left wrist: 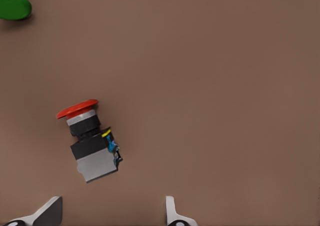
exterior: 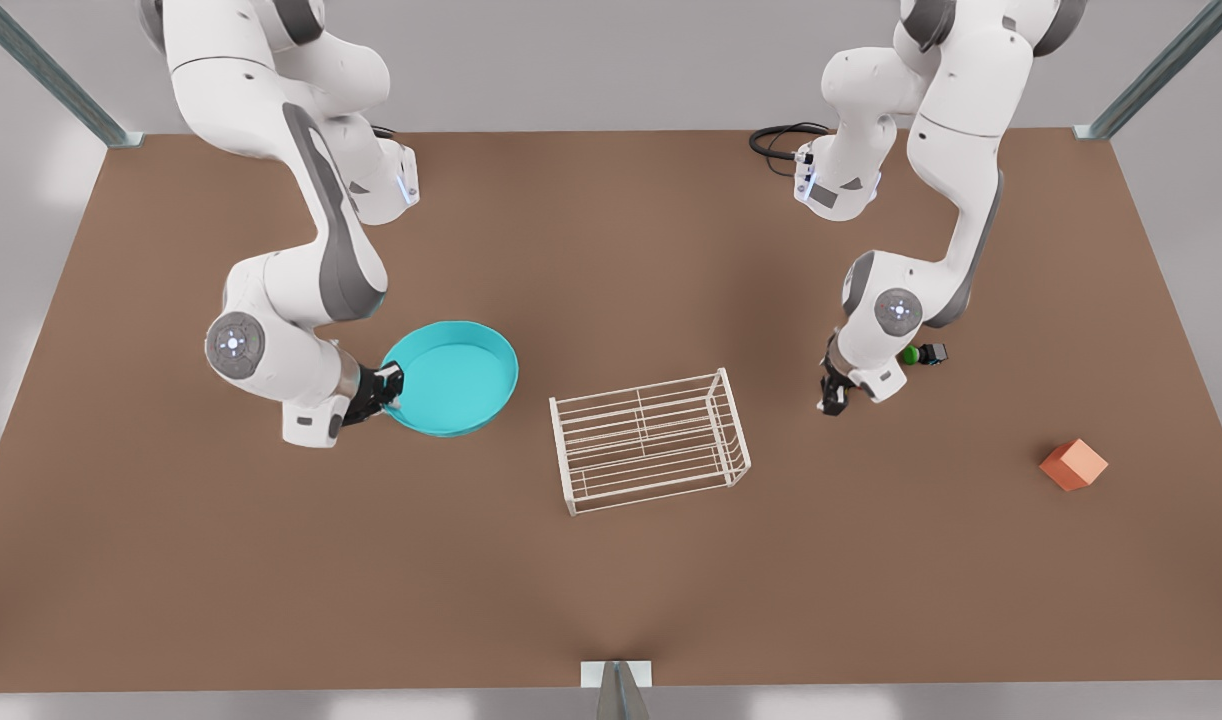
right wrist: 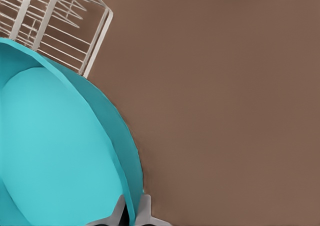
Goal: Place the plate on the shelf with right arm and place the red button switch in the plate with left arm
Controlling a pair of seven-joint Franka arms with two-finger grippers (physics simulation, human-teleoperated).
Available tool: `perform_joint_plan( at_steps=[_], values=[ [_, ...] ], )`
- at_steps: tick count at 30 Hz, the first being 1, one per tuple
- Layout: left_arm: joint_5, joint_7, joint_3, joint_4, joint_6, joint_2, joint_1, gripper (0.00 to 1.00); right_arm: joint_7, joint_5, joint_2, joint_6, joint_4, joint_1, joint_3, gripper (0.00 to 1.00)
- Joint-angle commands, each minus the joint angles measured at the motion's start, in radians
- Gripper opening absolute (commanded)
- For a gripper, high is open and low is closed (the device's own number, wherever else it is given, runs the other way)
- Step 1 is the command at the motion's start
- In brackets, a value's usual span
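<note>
So the right gripper [exterior: 389, 388], the one on the front view's left, has its two fingers pinched onto the rim of the round turquoise plate [exterior: 455, 376] with the raised edge; in the right wrist view the fingertips [right wrist: 144, 212] sit on either side of the plate [right wrist: 55, 151] wall, closed tight on it. The plate looks tilted a bit and sits just beside the small white wire-frame shelf [exterior: 649, 440], not on it; the shelf [right wrist: 55, 25] stands on the brown table [exterior: 611, 590] near the middle. Over on the front view's right, the left gripper [exterior: 833, 396] hangs low above the table with its fingers spread apart and nothing between them. In the left wrist view the little black-bodied switch with the round red cap [left wrist: 90, 141] is lying on its side just ahead of the open fingers [left wrist: 171, 212]. The similar green-capped switch [exterior: 921, 354] sits near that arm, and an orange cube [exterior: 1073, 465] is well off to the front view's right.
</note>
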Motion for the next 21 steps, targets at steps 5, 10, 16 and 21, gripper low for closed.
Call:
perform_joint_plan(
  at_steps=[5,10,16,21],
  values=[
    [0.005,-0.194,0.0,-0.013,0.053,0.017,-0.001,1.0,0.758,0.062,0.084,-0.023,0.131,0.097,-0.001,0.19],
    [0.015,-0.186,0.001,-0.023,0.053,0.043,-0.001,1.0,0.939,0.122,0.19,-0.021,0.303,0.161,-0.001,0.19],
    [0.028,-0.186,0.006,-0.016,0.065,0.072,-0.001,1.0,1.186,0.122,0.338,0.079,0.502,0.241,0.045,0.19],
    [0.058,-0.192,0.043,-0.018,0.091,0.077,-0.001,1.0,1.179,0.115,0.41,0.158,0.502,0.26,0.05,0.19]
  ],
)
